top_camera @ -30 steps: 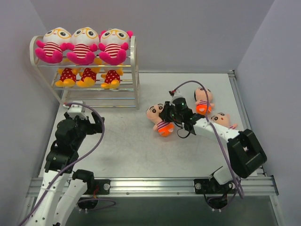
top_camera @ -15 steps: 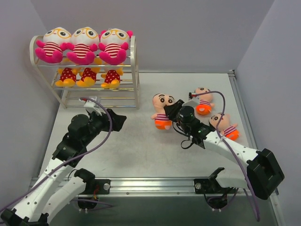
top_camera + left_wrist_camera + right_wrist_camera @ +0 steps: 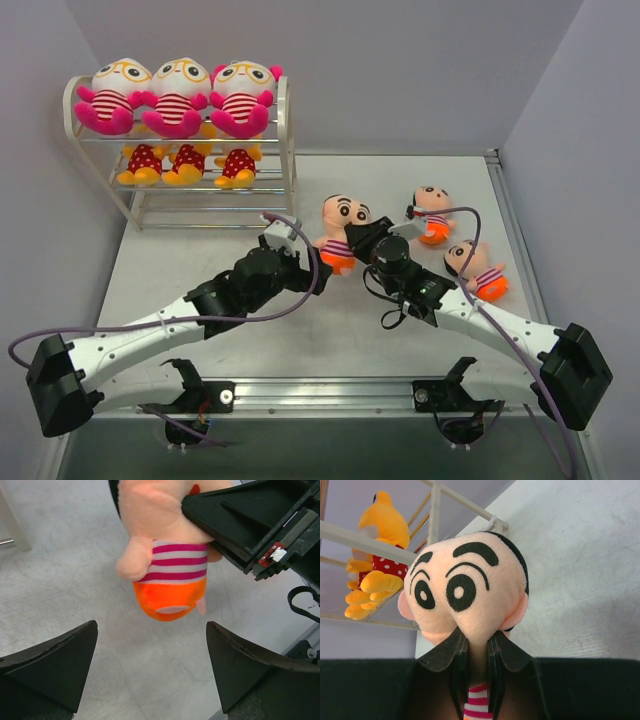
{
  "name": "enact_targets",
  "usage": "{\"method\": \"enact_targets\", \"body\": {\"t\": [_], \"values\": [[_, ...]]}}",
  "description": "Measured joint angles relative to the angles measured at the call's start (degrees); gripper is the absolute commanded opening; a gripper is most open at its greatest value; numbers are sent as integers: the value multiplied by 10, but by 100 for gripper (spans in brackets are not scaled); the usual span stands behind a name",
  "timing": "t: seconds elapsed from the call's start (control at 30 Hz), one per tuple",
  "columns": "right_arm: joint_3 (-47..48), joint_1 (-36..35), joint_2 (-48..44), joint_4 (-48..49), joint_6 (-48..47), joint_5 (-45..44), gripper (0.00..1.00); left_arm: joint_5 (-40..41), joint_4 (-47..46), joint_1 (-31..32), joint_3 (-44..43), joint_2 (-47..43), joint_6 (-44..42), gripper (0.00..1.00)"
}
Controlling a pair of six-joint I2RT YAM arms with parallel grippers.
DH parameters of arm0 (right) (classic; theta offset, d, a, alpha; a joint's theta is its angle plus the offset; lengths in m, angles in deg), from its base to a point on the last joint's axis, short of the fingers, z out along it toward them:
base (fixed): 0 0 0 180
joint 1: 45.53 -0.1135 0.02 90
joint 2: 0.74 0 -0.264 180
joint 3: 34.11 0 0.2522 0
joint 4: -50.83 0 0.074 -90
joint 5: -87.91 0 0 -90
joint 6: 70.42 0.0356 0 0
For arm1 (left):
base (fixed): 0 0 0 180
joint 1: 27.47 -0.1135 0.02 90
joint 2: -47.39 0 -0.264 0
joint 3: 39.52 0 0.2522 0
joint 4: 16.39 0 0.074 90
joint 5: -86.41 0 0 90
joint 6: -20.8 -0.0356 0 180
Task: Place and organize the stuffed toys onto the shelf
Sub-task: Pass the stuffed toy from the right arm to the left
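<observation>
At the far left of the table (image 3: 330, 335), the shelf (image 3: 287, 150) is seen standing against the back wall. Three pink toys (image 3: 178, 95) with striped bellies are seated side by side on its top tier, and three yellow toys (image 3: 187, 162) in red dotted dresses are lined up on the tier just below. Right of the shelf, the left gripper (image 3: 303, 263) is stretched out well above the table; in its wrist view the left gripper (image 3: 150, 632) is shown with its jaws spread wide and nothing between them, the orange pants of a black-haired doll (image 3: 170, 565) hanging just in front of them. That doll (image 3: 340, 225) is held upright well above the table near the middle, right of the shelf's lower corner. It is clamped at the neck and body by the right gripper (image 3: 362, 238), whose fingers (image 3: 459, 662) are seen pressed in under the chin. Behind the doll's head in the right wrist view, yellow toys and the shelf rods are visible. Farther right, two more black-haired dolls (image 3: 432, 212) (image 3: 475, 268) are lying on the table, near each other but apart.
</observation>
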Motion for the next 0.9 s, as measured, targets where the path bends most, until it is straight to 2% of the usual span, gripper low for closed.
{"method": "enact_targets", "body": {"t": [0.13, 0.2, 0.67, 0.73, 0.77, 0.83, 0.87, 0.9], "values": [[0, -11, 0, -3, 5, -12, 0, 30, -20, 35, -29, 53, -3, 100], [0, -15, 0, -5, 6, -19, 0, 41, -27, 41, -36, 65, -3, 93], [0, -23, -1, -13, 12, -32, 0, 106, -44, 84, -76, 152, -31, 79], [0, -25, -1, -13, 12, -33, 0, 109, -44, 85, -76, 163, -33, 73], [0, -26, -1, -13, 12, -33, 0, 111, -43, 85, -76, 166, -32, 65], [0, -26, -1, -14, 12, -33, 0, 116, -43, 85, -76, 170, -32, 57], [0, -26, -1, -14, 12, -33, 0, 118, -44, 85, -76, 170, -32, 46], [0, -26, -1, -14, 12, -33, 0, 120, -44, 85, -76, 170, -31, 41]]}}
